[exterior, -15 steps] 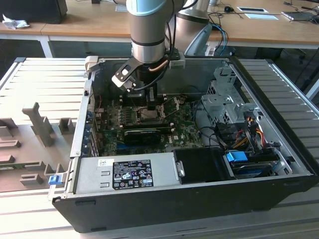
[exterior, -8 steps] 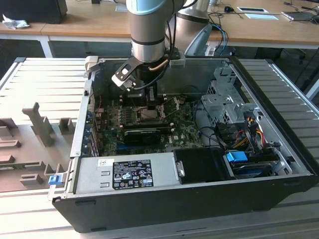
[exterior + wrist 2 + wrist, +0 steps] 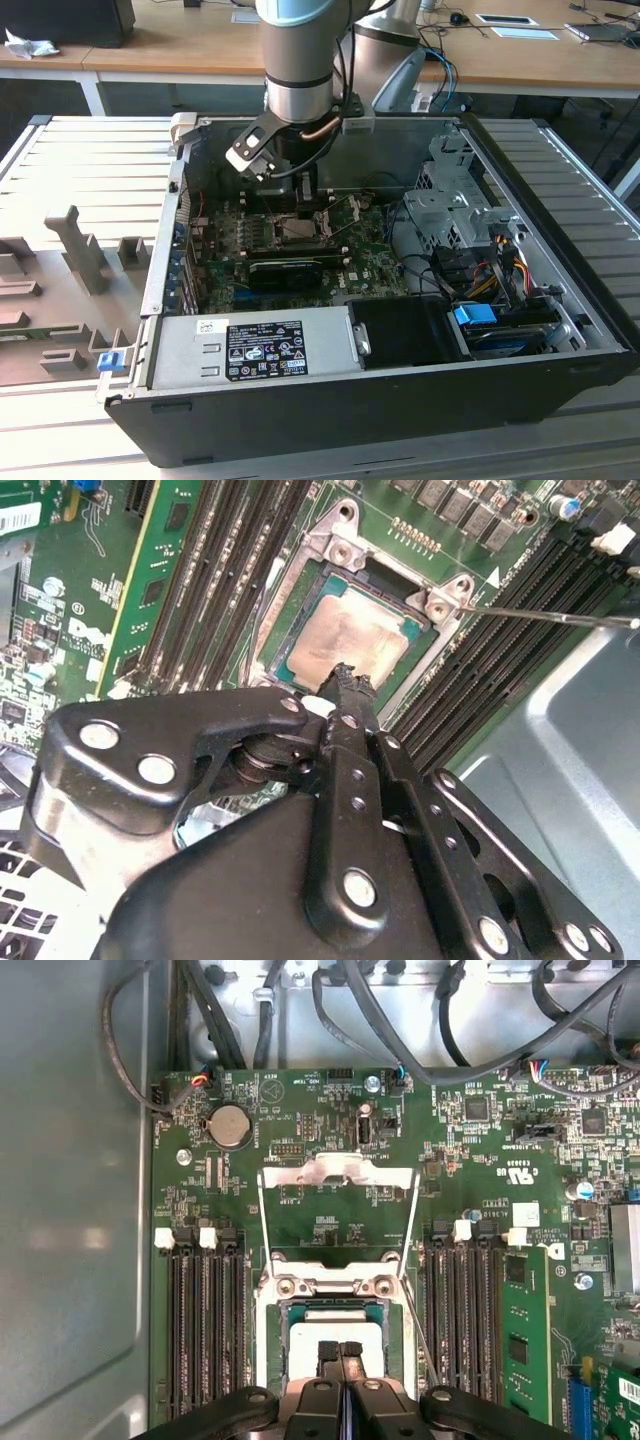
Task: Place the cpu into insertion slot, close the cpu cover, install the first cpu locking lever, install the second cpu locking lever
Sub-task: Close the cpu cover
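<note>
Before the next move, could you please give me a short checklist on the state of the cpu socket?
1. cpu lies in the insertion slot: ok.
2. cpu seated flat: cannot tell.
3. cpu cover closed: not ok, it stands open.
4. locking lever latched: not ok, it sticks out free.
5. gripper empty: ok, shut on nothing, by the cpu.

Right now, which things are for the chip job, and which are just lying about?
For the job:
cpu, sitting in the insertion slot
cpu cover, open
locking lever
gripper, shut, just over the cpu

Just there:
round battery
long black card
grey power box
cables
</note>
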### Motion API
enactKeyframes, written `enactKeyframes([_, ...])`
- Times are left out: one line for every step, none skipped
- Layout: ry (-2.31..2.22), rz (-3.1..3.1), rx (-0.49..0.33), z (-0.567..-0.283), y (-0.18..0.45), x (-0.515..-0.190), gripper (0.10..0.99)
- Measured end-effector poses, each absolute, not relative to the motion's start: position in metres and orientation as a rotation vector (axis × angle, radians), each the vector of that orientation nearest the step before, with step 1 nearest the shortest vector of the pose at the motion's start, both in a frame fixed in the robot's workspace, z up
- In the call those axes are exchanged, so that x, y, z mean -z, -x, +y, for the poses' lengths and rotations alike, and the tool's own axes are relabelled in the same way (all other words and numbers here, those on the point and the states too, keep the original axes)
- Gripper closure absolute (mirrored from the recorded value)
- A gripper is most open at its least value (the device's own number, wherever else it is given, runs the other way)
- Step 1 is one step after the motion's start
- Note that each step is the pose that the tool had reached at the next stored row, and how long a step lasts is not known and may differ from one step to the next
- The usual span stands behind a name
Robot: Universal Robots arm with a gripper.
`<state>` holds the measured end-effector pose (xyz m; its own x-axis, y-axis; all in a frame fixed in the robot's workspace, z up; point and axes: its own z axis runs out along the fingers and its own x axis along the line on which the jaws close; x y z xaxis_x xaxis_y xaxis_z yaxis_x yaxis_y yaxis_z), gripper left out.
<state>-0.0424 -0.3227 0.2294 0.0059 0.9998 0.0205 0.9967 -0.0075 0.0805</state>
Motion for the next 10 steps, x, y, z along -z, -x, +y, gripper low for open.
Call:
enactKeyframes([-2.197, 2.182, -0.110, -0.323, 0.042, -0.230, 0.980])
enactKeyframes([-2.197, 2.182, -0.111, -0.323, 0.042, -0.232, 0.980])
enactKeyframes([-2.197, 2.182, -0.111, -0.323, 0.042, -0.234, 0.980])
enactKeyframes([-2.197, 2.182, -0.111, -0.322, 0.042, -0.237, 0.980])
enactKeyframes([-2.197, 2.182, -0.111, -0.322, 0.042, -0.239, 0.980])
enactKeyframes([-2.197, 2.182, -0.111, -0.322, 0.042, -0.241, 0.980])
enactKeyframes([-2.197, 2.182, -0.111, -0.322, 0.042, -0.243, 0.980])
enactKeyframes([-2.197, 2.182, -0.111, -0.322, 0.042, -0.245, 0.980])
enactKeyframes([-2.197, 2.182, -0.111, -0.322, 0.042, -0.248, 0.980])
enactKeyframes([-2.197, 2.182, -0.111, -0.322, 0.042, -0.250, 0.980])
